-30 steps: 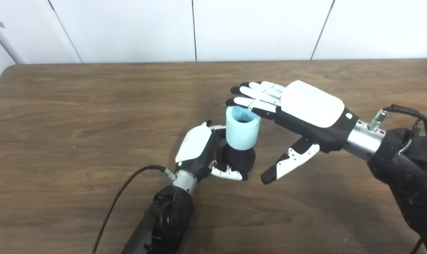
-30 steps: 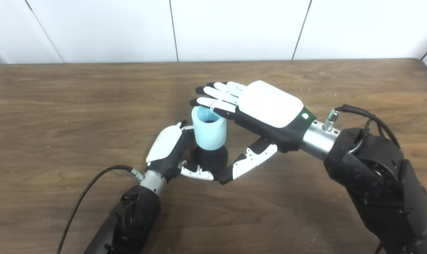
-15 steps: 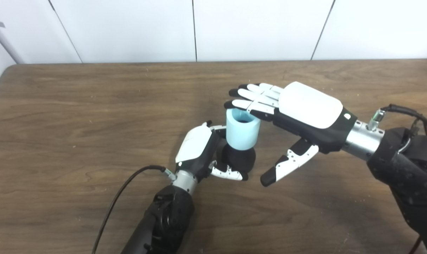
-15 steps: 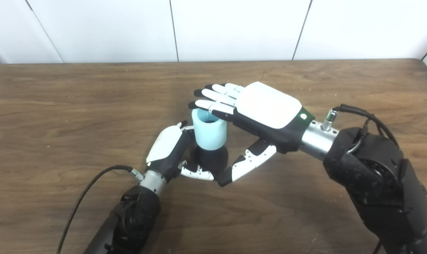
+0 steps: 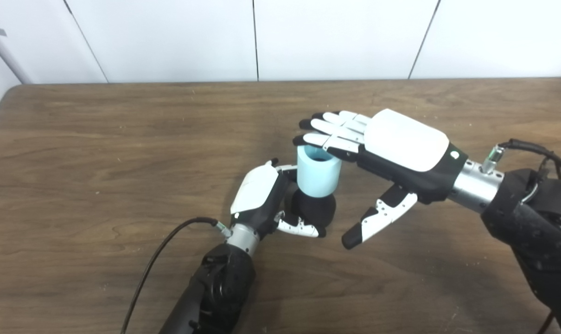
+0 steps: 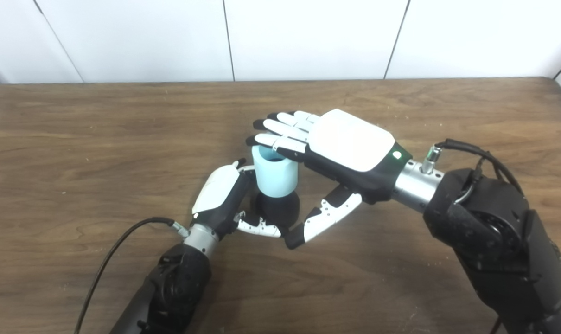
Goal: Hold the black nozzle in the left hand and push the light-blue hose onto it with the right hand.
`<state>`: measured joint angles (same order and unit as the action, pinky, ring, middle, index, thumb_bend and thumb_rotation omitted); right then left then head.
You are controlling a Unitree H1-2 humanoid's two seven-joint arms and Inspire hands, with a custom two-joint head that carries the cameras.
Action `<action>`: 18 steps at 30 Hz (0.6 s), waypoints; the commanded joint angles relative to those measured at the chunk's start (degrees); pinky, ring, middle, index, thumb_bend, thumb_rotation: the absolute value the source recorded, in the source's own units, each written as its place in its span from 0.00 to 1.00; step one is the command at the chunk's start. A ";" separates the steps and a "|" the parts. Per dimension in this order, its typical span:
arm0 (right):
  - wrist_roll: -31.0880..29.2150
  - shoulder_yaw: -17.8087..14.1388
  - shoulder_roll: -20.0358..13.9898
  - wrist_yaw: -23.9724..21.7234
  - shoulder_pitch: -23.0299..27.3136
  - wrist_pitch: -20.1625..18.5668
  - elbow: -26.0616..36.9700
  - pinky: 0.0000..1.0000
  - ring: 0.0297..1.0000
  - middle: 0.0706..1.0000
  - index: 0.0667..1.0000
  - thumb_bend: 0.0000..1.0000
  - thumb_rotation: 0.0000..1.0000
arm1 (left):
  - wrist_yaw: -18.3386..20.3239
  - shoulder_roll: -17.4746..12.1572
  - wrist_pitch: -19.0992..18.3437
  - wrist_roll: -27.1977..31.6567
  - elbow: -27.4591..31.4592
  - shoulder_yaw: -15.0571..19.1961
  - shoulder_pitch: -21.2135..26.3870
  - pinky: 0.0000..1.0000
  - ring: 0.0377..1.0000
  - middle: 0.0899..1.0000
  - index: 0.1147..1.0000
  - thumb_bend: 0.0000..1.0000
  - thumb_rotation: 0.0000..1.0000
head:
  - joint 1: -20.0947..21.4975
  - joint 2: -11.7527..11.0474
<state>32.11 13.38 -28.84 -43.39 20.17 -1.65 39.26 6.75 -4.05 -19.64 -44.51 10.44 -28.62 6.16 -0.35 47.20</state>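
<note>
Wooden table (image 5: 99, 139) — white panelled wall (image 5: 169, 37)

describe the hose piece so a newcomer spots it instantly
On the brown wooden table, look between the two robot hands near the middle. The short light-blue hose tube stands upright on the round black nozzle; it is the only pale blue thing there.
</note>
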 commanded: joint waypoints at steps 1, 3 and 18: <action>0.17 -0.36 -1.15 0.19 1.52 0.87 0.64 0.97 1.00 0.99 0.94 0.70 0.95 | 5.14 -1.93 -4.32 -0.88 -4.08 -1.21 -3.52 1.00 0.83 0.50 0.37 0.51 0.00 | 0.13 0.10; 0.29 -0.26 -1.20 -0.18 1.48 0.69 0.70 0.97 1.00 0.99 0.94 0.70 0.95 | 5.13 -1.92 -4.33 -0.93 -4.16 -1.23 -3.48 1.00 0.82 0.50 0.37 0.51 0.00 | 0.10 0.11; 1.12 1.32 -1.64 -2.38 -0.26 -0.63 0.87 0.97 1.00 0.99 0.94 0.71 0.95 | 5.39 -1.98 -4.58 -0.89 -3.63 -1.19 -3.47 1.00 0.81 0.50 0.37 0.51 0.00 | -0.21 0.38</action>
<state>33.15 14.59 -29.17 -44.76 19.63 -2.25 39.23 6.76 -4.05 -19.67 -44.52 10.45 -28.63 6.14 -0.53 47.55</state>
